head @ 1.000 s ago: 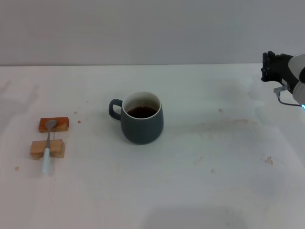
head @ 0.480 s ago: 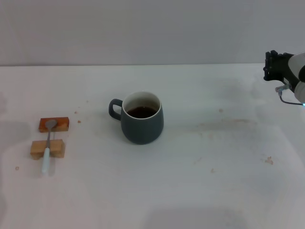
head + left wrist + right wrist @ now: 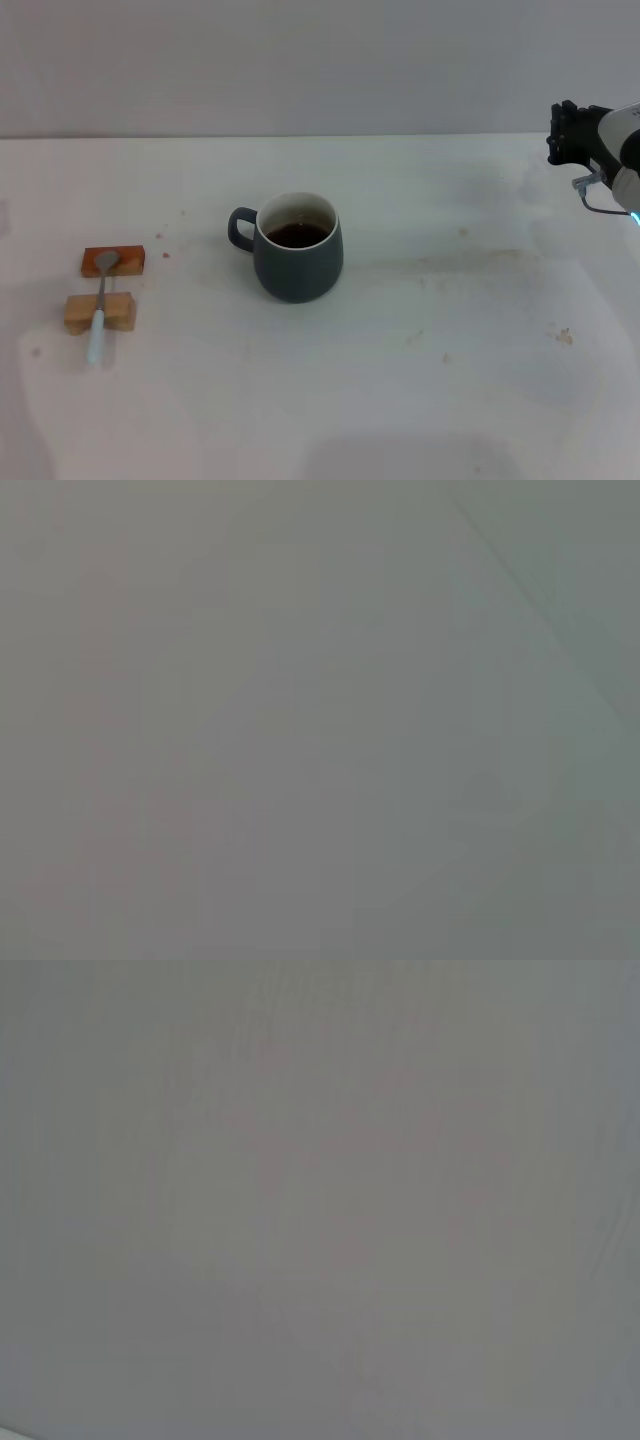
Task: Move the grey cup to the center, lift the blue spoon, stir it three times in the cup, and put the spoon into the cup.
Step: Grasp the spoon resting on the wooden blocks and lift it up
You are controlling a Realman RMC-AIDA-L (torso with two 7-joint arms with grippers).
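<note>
The grey cup (image 3: 297,246) stands upright near the middle of the white table, its loop handle pointing left and dark liquid inside. The blue spoon (image 3: 100,305) lies at the far left across two small wooden blocks, silver bowl on the far block and light blue handle toward me. My right gripper (image 3: 566,131) is raised at the far right edge, well away from the cup. My left gripper is out of view. Both wrist views show only a plain grey surface.
A reddish wooden block (image 3: 113,261) and a pale wooden block (image 3: 99,311) hold up the spoon. Small brown crumbs and faint stains (image 3: 470,262) are scattered on the table (image 3: 400,400). A grey wall rises behind the table.
My right gripper has shifted slightly at the far right edge, a little right and then back left. The cup and the spoon have not moved.
</note>
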